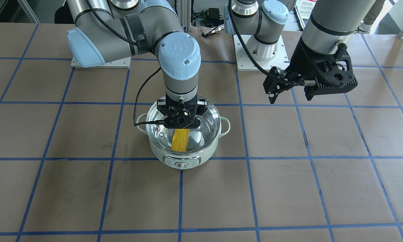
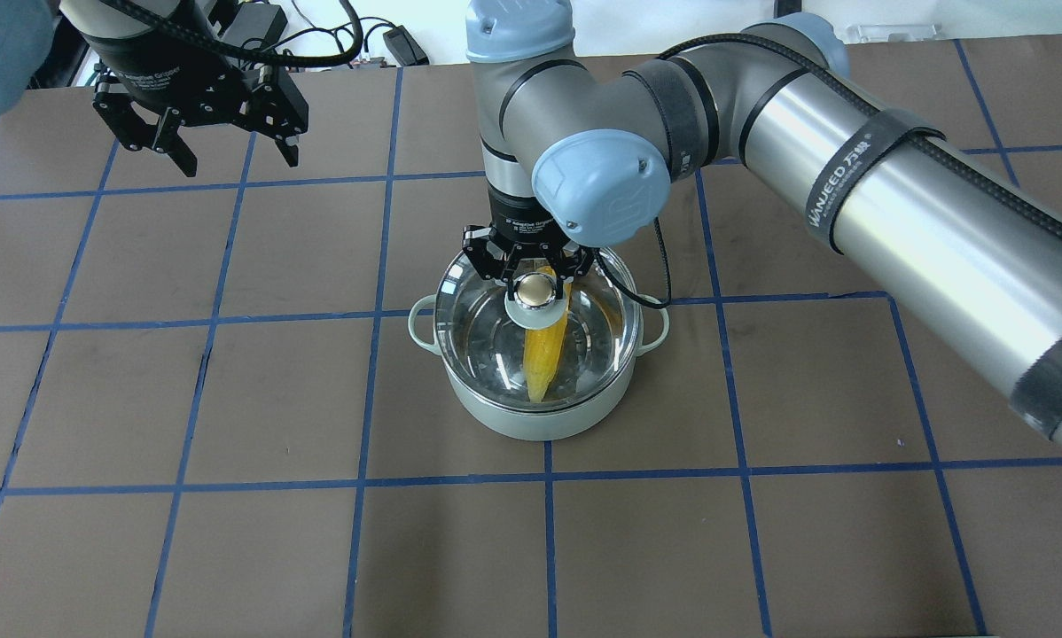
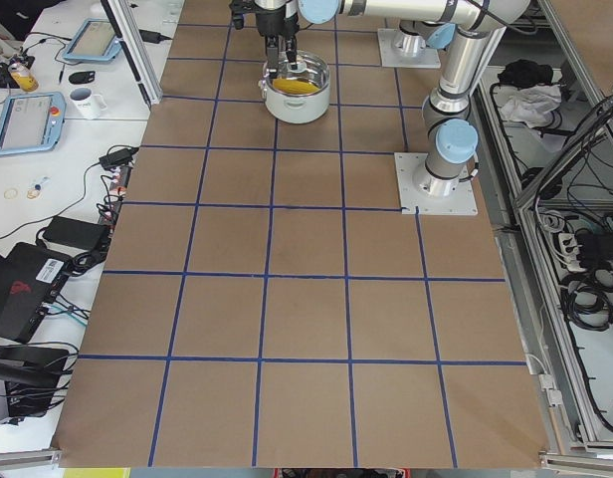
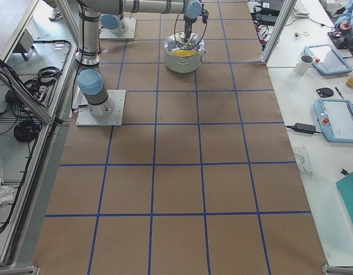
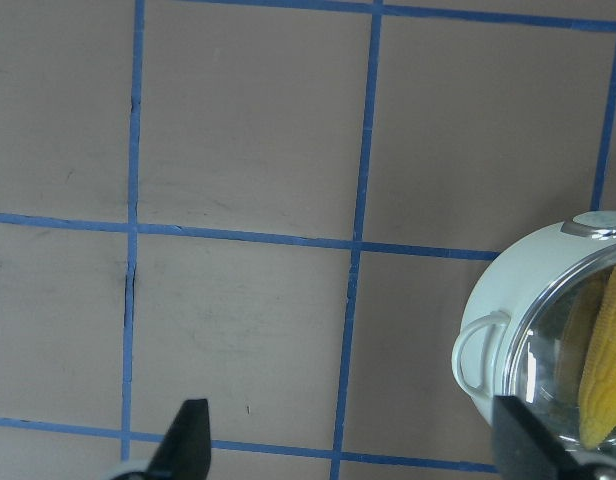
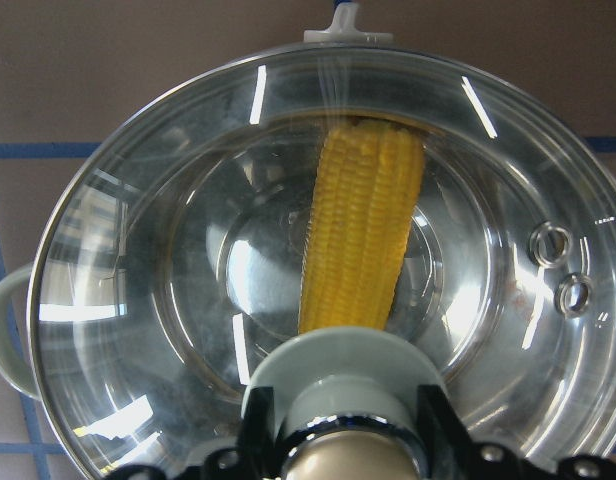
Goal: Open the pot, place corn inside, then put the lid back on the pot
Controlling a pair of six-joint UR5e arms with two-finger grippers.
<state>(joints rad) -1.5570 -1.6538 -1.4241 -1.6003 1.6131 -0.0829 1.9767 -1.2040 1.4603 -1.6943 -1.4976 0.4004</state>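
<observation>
The pale mint-green pot [image 1: 183,158] stands mid-table with its control knob toward the front-facing camera. The yellow corn [image 2: 544,354] lies inside it, seen through the glass, pointed end toward the robot. The clear glass lid [image 2: 487,328] covers the pot's mouth. My right gripper [image 2: 535,285] comes straight down over the pot and is opening around the lid's beige knob [image 6: 348,460]. The right wrist view shows the corn [image 6: 363,230] under the lid [image 6: 168,260]. My left gripper [image 2: 234,161] is open and empty, raised well off to the pot's left.
The brown table [image 2: 230,532] carries a grid of blue tape lines. The arm bases [image 1: 255,50] sit on white plates at the robot's edge. The left wrist view shows the pot's side and loop handle [image 5: 478,350] at its right edge.
</observation>
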